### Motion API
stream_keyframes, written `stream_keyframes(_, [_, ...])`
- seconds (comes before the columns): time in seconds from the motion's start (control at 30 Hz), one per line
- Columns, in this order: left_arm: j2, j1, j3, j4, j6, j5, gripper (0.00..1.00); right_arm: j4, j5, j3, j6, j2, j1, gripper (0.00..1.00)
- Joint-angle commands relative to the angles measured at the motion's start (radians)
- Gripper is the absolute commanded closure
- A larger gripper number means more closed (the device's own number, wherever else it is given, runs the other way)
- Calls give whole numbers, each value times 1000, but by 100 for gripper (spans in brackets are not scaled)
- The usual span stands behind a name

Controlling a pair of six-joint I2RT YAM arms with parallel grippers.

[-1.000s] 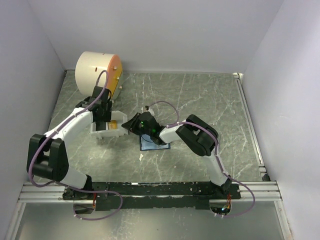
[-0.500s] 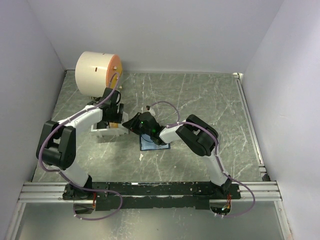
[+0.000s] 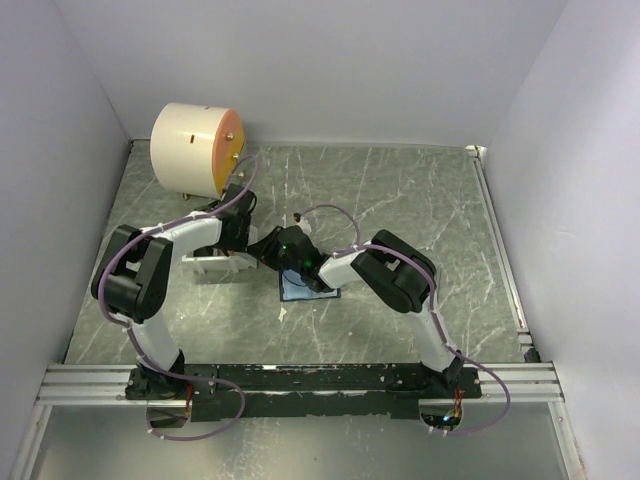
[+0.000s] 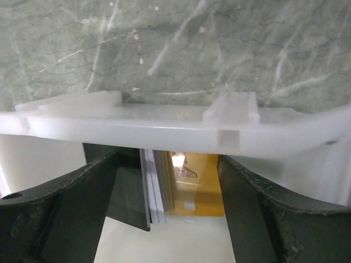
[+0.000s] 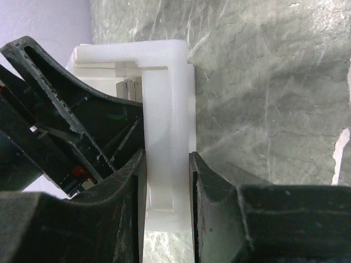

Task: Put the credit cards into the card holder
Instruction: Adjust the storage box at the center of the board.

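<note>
The credit cards stand on edge inside the white tray (image 4: pixel 137 123): a dark card (image 4: pixel 129 197), some pale ones, and an orange-yellow card (image 4: pixel 200 186). My left gripper (image 4: pixel 167 170) is open and reaches down into the tray, its fingers (image 4: pixel 71 208) on either side of the cards without touching them. From above, the left gripper (image 3: pixel 240 243) is at the tray's (image 3: pixel 205 264) right end. My right gripper (image 5: pixel 167 159) is shut on the tray's wall (image 5: pixel 164 98); from above, the right gripper (image 3: pixel 264 250) is next to the left one. The card holder (image 3: pixel 308 292) lies open, partly under the right arm.
A big cream cylinder with an orange face (image 3: pixel 190 148) stands at the back left, close behind the left arm. White walls close in the green marbled tabletop (image 3: pixel 420 200) on three sides. The left gripper's dark fingers (image 5: pixel 82 126) crowd the tray in the right wrist view.
My left gripper has slid right along the tray toward the right gripper, and the left arm's elbow has folded in. The right arm and tray have stayed put.
</note>
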Motion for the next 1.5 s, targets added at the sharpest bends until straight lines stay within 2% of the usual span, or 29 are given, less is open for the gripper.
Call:
stream_keyframes(0.0, [59,12,-6,-107,-30,-195,15,-150,89,-55,-4,-4,-14,94])
stream_keyframes(0.27, [43,12,22,-161,-34,-316,16,-162,104,-66,10,-11,-20,94])
stream_keyframes(0.9, [-45,12,47,-157,12,-300,19,-174,104,-57,12,-1,-18,95])
stream_keyframes(1.47, [-76,17,71,-204,33,-364,19,-180,108,-60,15,-2,-18,95])
